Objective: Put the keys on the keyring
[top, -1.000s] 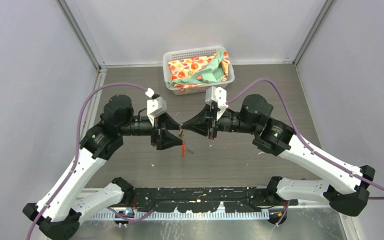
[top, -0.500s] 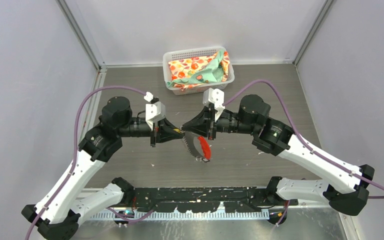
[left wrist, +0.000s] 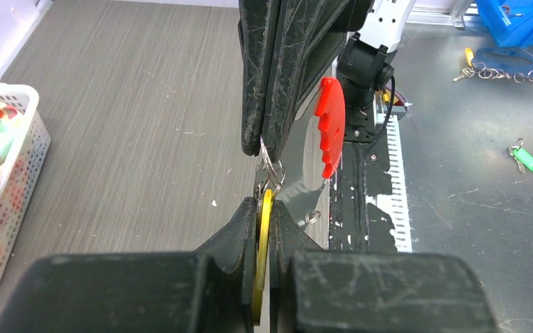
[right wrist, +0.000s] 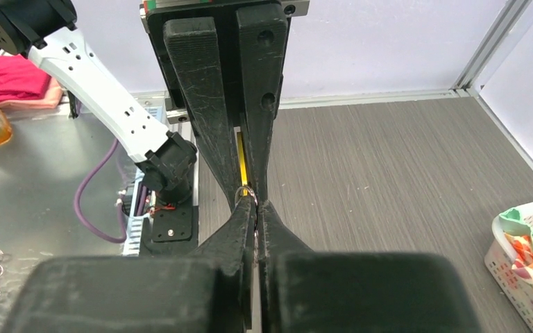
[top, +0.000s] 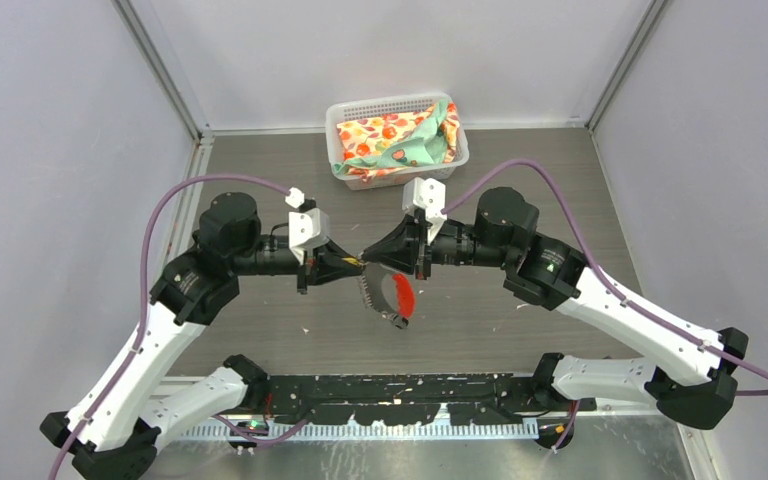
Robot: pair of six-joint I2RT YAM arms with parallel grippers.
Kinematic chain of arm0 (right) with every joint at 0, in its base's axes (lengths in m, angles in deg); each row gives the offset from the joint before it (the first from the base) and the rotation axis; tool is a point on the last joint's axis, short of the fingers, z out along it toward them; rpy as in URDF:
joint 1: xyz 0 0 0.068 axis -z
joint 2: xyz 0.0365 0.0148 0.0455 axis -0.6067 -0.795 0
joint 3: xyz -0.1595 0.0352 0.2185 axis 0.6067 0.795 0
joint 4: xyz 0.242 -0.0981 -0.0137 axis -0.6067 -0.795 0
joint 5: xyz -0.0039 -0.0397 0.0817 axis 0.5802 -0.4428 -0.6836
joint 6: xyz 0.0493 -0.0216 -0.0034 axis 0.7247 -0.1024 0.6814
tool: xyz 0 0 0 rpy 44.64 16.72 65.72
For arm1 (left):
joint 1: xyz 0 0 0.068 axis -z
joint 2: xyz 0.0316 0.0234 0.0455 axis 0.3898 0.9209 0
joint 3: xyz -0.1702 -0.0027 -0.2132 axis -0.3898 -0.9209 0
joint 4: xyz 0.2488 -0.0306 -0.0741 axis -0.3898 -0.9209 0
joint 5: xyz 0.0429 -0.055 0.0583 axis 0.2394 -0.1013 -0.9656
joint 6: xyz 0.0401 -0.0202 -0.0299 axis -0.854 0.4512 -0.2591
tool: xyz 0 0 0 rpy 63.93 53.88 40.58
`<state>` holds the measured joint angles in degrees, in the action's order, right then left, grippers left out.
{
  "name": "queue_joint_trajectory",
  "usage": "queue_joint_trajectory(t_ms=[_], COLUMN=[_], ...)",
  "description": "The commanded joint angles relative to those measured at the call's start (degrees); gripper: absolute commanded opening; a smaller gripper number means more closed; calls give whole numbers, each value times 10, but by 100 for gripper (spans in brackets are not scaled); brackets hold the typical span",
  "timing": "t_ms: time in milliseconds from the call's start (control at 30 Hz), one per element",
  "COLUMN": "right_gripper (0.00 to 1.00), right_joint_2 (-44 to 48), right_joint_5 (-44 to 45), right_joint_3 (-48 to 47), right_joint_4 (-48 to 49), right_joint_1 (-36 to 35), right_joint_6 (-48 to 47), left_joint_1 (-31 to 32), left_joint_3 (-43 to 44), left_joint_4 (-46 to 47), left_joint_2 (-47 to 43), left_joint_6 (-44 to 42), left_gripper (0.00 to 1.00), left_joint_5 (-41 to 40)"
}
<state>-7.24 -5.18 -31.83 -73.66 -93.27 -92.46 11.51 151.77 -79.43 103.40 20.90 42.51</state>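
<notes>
Pulling apart now, you risk twisting the brass key (left wrist: 264,263) out of the left gripper (left wrist: 264,208) clamped on it, since the right gripper (left wrist: 264,142) pinches the keyring (top: 374,298) dangling just below its fingers (left wrist: 253,83).

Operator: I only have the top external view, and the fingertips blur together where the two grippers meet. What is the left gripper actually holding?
Observer: In the left wrist view, the left gripper is shut on the brass key, clamped edge-on between its fingers.
Operator: And the right one?
Observer: The right wrist view shows the right gripper shut on a thin silver ring at its very tips.
Operator: Are key and ring joined?
Observer: From the left wrist, the ring sits right at the key's top end, touching it. Whether it passes through the key's hole I cannot tell.
</notes>
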Motion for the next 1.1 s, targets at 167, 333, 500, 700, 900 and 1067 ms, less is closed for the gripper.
queue_joint_trajectory(t_ms=[167,333,500,700,900,1067], right_gripper=[71,100,98,48,20,1], right_joint_2=[29,70,103,81,60,59], right_joint_5=[67,113,125,104,113,121], right_joint_3=[-4,5,29,16,10,-1], right_joint_4=[-29,-77,-102,-142,-149,-164], right_joint_1=[5,5,5,5,6,22], right_joint_6=[63,100,135,143,132,152], left_joint_1=[-2,-2,-2,-2,-2,-2], left_joint_3=[4,-9,-14,-13,-14,-26], left_joint_4=[77,118,141,149,150,106], left_joint_2=[-19,-22,-23,-23,-24,-20], left_joint_6=[45,68,82,86,94,73], left_gripper=[1,0,1,1,1,35], left_joint_5=[-12,-41,-50,-56,-49,-94])
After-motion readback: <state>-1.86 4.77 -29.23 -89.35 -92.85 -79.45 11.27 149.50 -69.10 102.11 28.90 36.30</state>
